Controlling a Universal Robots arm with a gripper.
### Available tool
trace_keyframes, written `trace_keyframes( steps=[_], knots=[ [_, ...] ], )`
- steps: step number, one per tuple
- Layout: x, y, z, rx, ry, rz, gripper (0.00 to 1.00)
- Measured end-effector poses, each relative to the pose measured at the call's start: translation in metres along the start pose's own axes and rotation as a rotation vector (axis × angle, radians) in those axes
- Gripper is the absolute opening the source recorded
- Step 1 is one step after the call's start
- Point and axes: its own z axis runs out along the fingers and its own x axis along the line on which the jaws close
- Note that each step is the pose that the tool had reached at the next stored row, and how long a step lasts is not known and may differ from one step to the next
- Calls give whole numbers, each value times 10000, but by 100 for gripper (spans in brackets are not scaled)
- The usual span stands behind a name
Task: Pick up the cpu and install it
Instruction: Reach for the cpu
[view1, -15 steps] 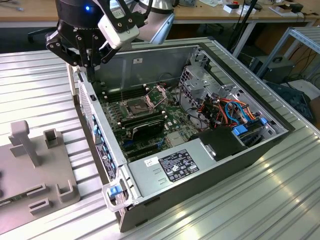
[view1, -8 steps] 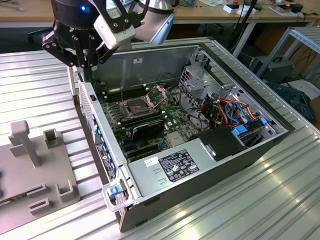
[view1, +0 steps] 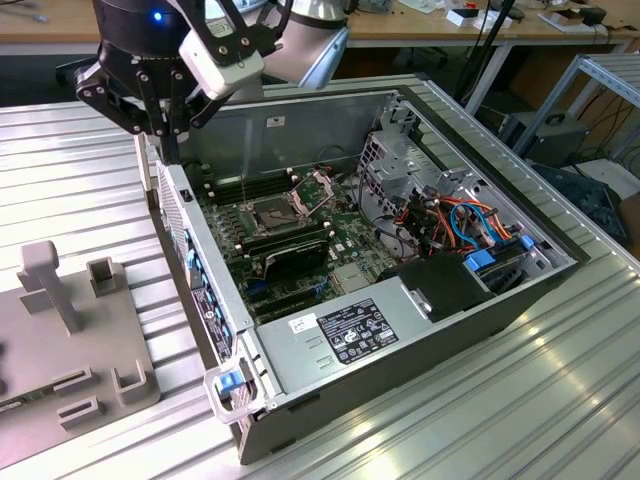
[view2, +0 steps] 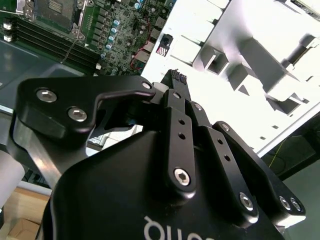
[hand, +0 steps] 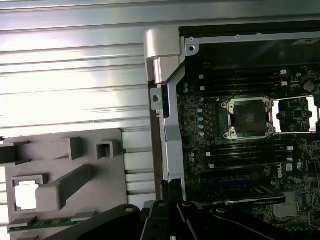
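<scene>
The cpu is a pale square chip lying in a recess of the grey fixture plate in the first wrist view. My gripper hangs above the left wall of the open computer case, between the fixture plate and the motherboard. In the second wrist view its fingertips sit together with nothing between them. The dark square socket on the motherboard stands uncovered, its metal frame hinged back. In the exterior view the socket is to the right of the gripper and lower.
Long memory slots run on both sides of the socket. A grey power supply, a drive cage and coloured cables take up the near and right parts of the case. Upright grey posts rise from the fixture plate. Ribbed aluminium table lies all around.
</scene>
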Motion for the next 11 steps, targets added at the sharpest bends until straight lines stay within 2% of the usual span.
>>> trace_keyframes(
  steps=[11],
  knots=[
    [78,-6,-2,0,0,-1,11]
  ],
)
